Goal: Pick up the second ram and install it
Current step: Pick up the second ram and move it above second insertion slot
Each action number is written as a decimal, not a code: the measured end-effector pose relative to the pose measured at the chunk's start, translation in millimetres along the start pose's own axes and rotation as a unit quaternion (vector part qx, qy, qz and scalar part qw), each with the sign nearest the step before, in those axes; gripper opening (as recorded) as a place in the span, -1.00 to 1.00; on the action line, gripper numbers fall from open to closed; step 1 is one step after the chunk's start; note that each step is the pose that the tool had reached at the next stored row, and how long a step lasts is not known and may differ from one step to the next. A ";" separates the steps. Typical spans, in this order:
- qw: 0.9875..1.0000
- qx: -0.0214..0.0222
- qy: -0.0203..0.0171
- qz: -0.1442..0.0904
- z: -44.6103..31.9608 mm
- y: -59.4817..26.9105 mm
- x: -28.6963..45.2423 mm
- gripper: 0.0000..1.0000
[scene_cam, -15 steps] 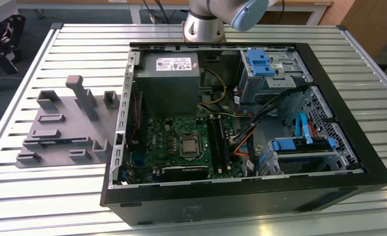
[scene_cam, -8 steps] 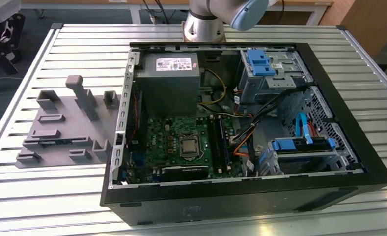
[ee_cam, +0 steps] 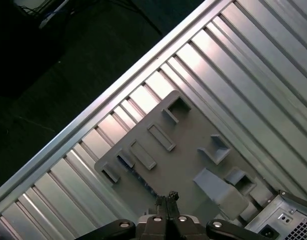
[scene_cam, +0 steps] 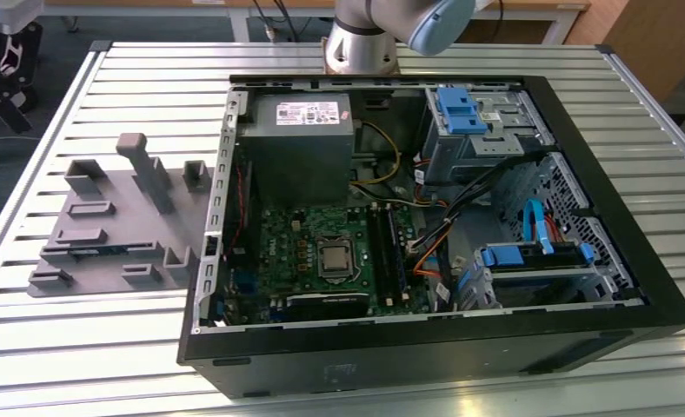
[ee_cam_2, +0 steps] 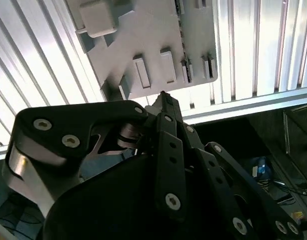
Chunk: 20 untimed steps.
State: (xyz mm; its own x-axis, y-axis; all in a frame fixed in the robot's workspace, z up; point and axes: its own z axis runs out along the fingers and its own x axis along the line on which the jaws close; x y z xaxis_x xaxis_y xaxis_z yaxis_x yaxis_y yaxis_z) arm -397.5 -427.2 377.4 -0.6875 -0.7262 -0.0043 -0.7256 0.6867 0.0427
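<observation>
First wrist view: fingers (ee_cam: 165, 201) pinched together, held nothing, hung above grey tray (ee_cam: 183, 145). Second ram (ee_cam: 138, 175) sat in tray slot, apart from fingers. Exterior view: tray lay on worktop (scene_cam: 88, 365) beside open computer case (scene_cam: 435, 352).

A workshop or lab — slatted metal bench (scene_cam: 88, 356), opened computer case (scene_cam: 435, 358)

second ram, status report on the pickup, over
Tool shut, empty, hovering above grey plastic tray with raised blocks. Long blue ram stick lying in tray slot, not gripped. No obstruction seen between them.
</observation>
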 end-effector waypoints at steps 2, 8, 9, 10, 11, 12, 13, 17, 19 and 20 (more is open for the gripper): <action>1.000 0.000 0.001 -0.014 0.1 0.0 0.0 -0.79; 0.998 0.000 0.002 -0.056 0.6 0.0 0.0 -0.79; 0.998 0.000 0.003 -0.064 0.8 0.0 0.0 -0.79; 0.998 0.000 0.003 -0.071 0.8 0.0 0.0 -0.79; 0.997 0.000 0.003 -0.078 0.9 -0.1 0.0 -0.79; 0.996 0.000 0.004 -0.085 1.0 -0.1 0.0 -0.79; 0.996 0.000 0.004 -0.092 1.1 -0.1 0.0 -0.79; 0.993 -0.001 0.005 -0.120 1.4 -0.1 0.0 -0.79; 0.991 -0.001 0.006 -0.133 1.6 -0.1 0.1 -0.79; 0.990 -0.001 0.006 -0.141 1.8 -0.1 0.0 -0.79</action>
State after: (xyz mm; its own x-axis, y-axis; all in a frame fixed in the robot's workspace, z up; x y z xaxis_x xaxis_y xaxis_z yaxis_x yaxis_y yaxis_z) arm -397.5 -427.3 375.7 -0.4575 -0.8892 -0.0044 -0.8885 0.4569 0.0427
